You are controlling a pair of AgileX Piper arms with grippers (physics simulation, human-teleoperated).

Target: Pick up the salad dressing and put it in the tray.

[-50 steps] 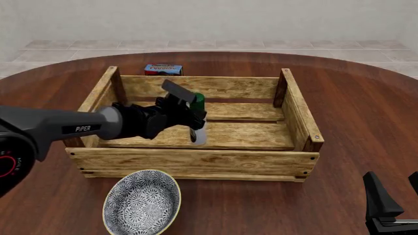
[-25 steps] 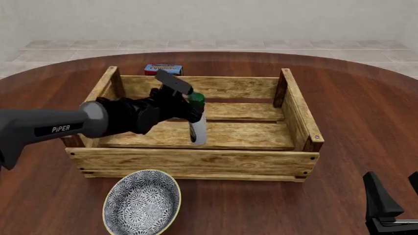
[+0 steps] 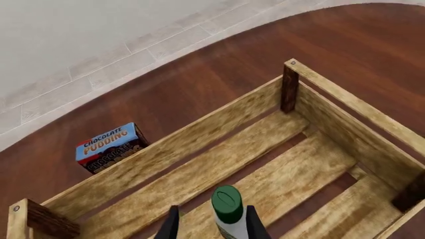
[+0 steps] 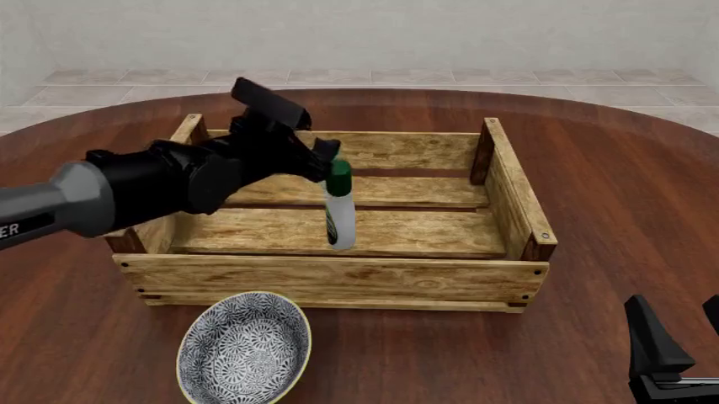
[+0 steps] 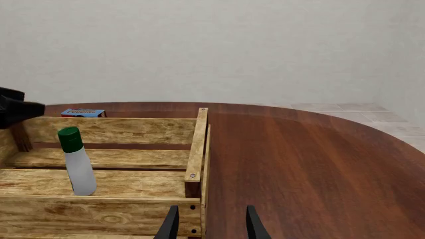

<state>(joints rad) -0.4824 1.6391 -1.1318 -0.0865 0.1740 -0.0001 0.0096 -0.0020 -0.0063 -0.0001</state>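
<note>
A round dark-wood table (image 4: 629, 194) stands before a pale wall. Nearest in front of the crate (image 4: 337, 278) lies a patterned bowl (image 4: 244, 347); to the crate's near right the right gripper (image 5: 208, 225) idles, fingers parted, holding nothing. Inside the crate the bottle (image 4: 338, 206) stands upright on the slats. Just above its cap the left gripper (image 3: 210, 226) hangs with fingers spread, not touching. Behind the crate sits a pudding box (image 3: 109, 147).

Round blue-white patterned bowl (image 4: 244, 348) on dark wood tabletop (image 4: 607, 168) up front. Blue-and-red chocolate pudding box (image 3: 109, 147) farther back, near pale tiled floor (image 4: 371, 77).
</note>
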